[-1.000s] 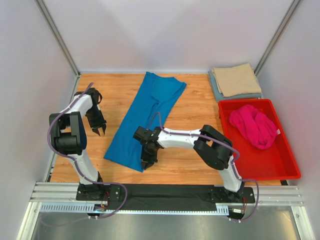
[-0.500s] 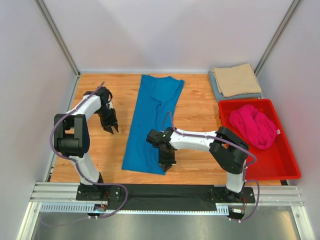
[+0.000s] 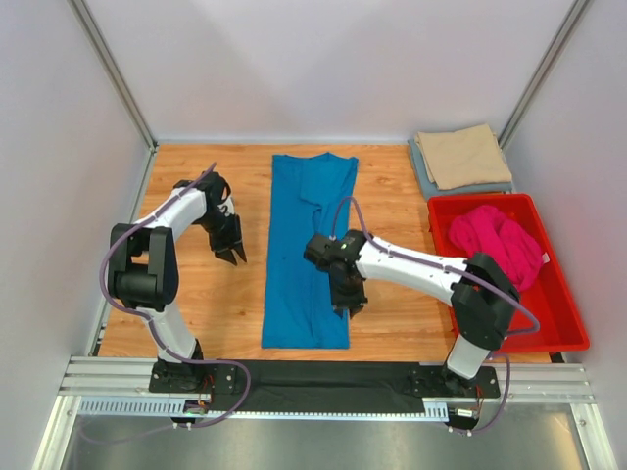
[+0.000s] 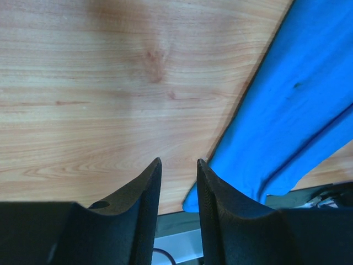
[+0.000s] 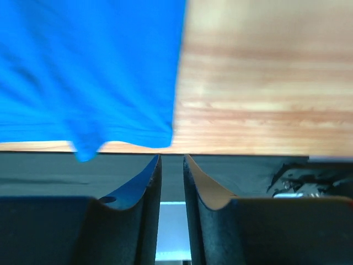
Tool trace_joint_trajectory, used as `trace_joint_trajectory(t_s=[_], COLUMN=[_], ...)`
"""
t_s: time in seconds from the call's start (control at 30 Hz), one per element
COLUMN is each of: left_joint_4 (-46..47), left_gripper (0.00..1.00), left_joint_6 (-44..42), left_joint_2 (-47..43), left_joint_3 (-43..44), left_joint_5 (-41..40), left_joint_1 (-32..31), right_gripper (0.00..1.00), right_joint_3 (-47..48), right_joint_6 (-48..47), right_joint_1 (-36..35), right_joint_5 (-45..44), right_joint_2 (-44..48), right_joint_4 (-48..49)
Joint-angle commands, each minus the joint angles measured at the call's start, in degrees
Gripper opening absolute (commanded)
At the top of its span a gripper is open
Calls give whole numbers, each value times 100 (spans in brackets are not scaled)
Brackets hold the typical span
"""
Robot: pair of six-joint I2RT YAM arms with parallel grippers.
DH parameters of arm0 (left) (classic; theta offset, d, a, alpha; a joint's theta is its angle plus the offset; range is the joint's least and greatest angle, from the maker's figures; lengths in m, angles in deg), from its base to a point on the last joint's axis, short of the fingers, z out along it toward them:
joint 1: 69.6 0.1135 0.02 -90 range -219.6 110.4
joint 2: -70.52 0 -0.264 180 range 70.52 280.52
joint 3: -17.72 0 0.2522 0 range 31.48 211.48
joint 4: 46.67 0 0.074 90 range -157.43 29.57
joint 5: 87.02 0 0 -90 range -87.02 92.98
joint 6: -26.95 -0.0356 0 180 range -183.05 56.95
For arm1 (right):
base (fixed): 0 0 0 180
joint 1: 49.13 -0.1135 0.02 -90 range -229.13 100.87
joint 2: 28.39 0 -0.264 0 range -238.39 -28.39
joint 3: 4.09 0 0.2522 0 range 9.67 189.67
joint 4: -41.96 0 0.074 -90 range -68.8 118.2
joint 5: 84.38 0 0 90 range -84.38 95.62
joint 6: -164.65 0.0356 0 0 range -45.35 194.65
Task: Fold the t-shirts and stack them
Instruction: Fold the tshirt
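White links are joined by black joints on both arms [image 3: 407, 264], with purple cables looped alongside; jaws are black.
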Motion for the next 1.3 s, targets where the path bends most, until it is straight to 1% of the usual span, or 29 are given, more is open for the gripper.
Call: trace_joint_trajectory(t_s=[0.0,0.03,0.1,0.13,0.17,0.2,0.23,0.27,0.3,0.33,0.37,0.4,0.43,0.47,0.5,0.6,0.63,0.67,0.77,0.87,0.9,0.93,0.97,1.0,1.03,1.1,1.13,1.17,1.27], left_joint_4=[3,-15,20,63,168,221,300,449,511,564,634,644,696,749,819,1258,1564,1776,2541,2823,2876,3007,3086,3166,3253,3324,3359,3395,3509], left_gripper=[39,39,39,39,39,39,39,39,39,39,39,39,39,39,39,38,38,38,38,39,38,38,38,38,38,37,36,36,34], left_joint_6=[-20,-3,67,111,138,217,270,305,357,384,410,437,454,524,595,980,1104,1218,1675,1887,1974,1993,1984,1940,1914,1861,1870,1913,2062], left_joint_2=[-149,-149,-210,-280,-324,-360,-395,-482,-518,-588,-623,-641,-685,-711,-746,-843,-843,-835,-581,148,359,700,869,1018,1316,1607,1896,2021,2522], left_joint_3=[302,468,558,532,488,331,216,111,-108,-197,-276,-381,-417,-444,-479,-305,-216,-120,520,1127,1538,1716,1892,2172,2323,2735,2851,2956,3421], left_joint_5=[279,375,507,551,613,779,867,947,1069,1096,1105,1106,1123,1158,1167,1324,1412,1491,1414,1457,1553,1545,1528,1475,1466,1448,1440,1448,1475], left_joint_1=[-13,-13,-13,-13,-13,-5,-13,-13,-13,-13,-13,-13,-13,-13,-13,-13,-13,-22,-66,-84,-101,-162,-206,-241,-320,-382,-409,-461,-575], right_gripper=[27,28,32,32,33,33,33,33,33,33,32,32,32,32,32,32,32,32,33,33,34,34,34,34,34,34,34,34,33], right_joint_3=[854,1351,1968,2659,3118,3558,4024,5194,5754,6403,7367,7768,7946,7748,7459,6388,6305,6261,5780,5243,5041,4526,4259,4022,3558,3204,3045,2757,2360], right_joint_6=[-575,-706,-1137,-1251,-1470,-1559,-1665,-1814,-1876,-1894,-1903,-1851,-1789,-1632,-1578,-1403,-1419,-1454,-1683,-1675,-1683,-1753,-1771,-1771,-1762,-1692,-1657,-1605,-1560], right_joint_1=[629,815,1377,1544,1903,2063,2204,2440,2538,2635,2784,2863,3003,3066,3127,3277,3330,3356,3383,3427,3427,3427,3427,3418,3427,3418,3427,3427,3435], right_joint_5=[-345,-354,-441,-468,-503,-573,-617,-722,-775,-793,-732,-662,-574,-382,-258,103,103,364,533,946,1043,1140,1271,1290,1264,1211,1220,1289,1430], right_joint_2=[163,84,-328,-573,-811,-1370,-1672,-1988,-2739,-3069,-3446,-3929,-4073,-4100,-4074,-3645,-3600,-3547,-3310,-2960,-2819,-2695,-2555,-2240,-2115,-1738,-1623,-1544,-1271], right_joint_4=[-269,-190,-102,-15,21,56,48,22,-48,-40,3,65,387,695,1490,2567,2579,2570,2343,2254,2228,2271,2324,2385,2368,2263,2254,2263,2333])
